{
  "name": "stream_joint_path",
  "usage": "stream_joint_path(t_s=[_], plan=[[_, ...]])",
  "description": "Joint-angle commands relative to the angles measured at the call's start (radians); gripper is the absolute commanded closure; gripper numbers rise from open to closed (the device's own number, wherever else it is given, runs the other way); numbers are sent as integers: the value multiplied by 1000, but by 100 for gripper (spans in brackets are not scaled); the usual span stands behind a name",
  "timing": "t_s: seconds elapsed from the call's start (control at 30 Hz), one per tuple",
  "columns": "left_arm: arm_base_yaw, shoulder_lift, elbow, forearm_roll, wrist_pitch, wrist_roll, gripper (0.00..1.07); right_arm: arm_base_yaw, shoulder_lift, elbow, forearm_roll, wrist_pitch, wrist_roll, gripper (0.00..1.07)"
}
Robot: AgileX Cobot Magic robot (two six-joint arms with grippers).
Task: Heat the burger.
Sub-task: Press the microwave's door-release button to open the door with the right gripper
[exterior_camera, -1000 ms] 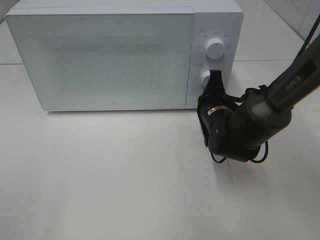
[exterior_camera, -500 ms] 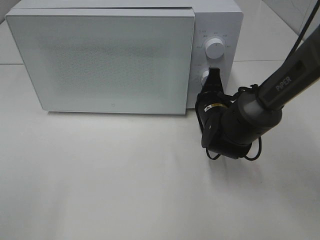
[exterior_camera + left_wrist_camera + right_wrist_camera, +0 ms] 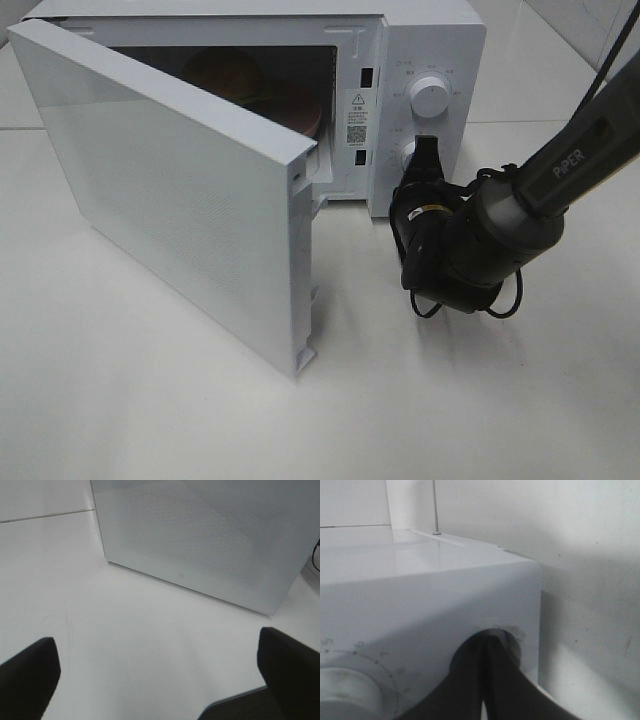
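The burger shows as a golden-brown round shape inside the white microwave, partly hidden behind the open door. It sits on a pink plate. My right gripper is shut, its tips pressed against the lower control on the panel; the right wrist view shows the shut right gripper against that round recess. My left gripper stands open above the table, facing the outer face of the door, with nothing between its fingers.
The door swings out to the left front over the white table. An upper dial sits above the right gripper. The right arm reaches in from the right edge.
The microwave door went from shut to a slight gap to swung wide open, uncovering the burger and plate. The right gripper stayed at the lower control.
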State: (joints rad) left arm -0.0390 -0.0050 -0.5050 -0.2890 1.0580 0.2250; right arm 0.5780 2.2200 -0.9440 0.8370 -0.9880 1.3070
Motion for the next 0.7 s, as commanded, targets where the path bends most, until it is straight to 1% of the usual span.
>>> stream_joint_path(t_s=[0.03,0.23,0.37,0.53,0.67,0.7], plan=[[3,-20,3,0,-12,-5,4,-51,6,-70,-78,-68,-3,107],[3,-20,3,0,-12,-5,4,-50,-15,-55,-75,-44,-6,107],[3,-20,3,0,-12,-5,4,-48,-41,-12,-70,-34,-7,107],[3,-20,3,0,-12,-5,4,-48,-67,2,-67,34,1,107],[3,-20,3,0,-12,-5,4,-48,-81,17,-69,35,1,107],[3,-20,3,-1,-12,-5,4,-48,-99,40,-70,45,0,107]])
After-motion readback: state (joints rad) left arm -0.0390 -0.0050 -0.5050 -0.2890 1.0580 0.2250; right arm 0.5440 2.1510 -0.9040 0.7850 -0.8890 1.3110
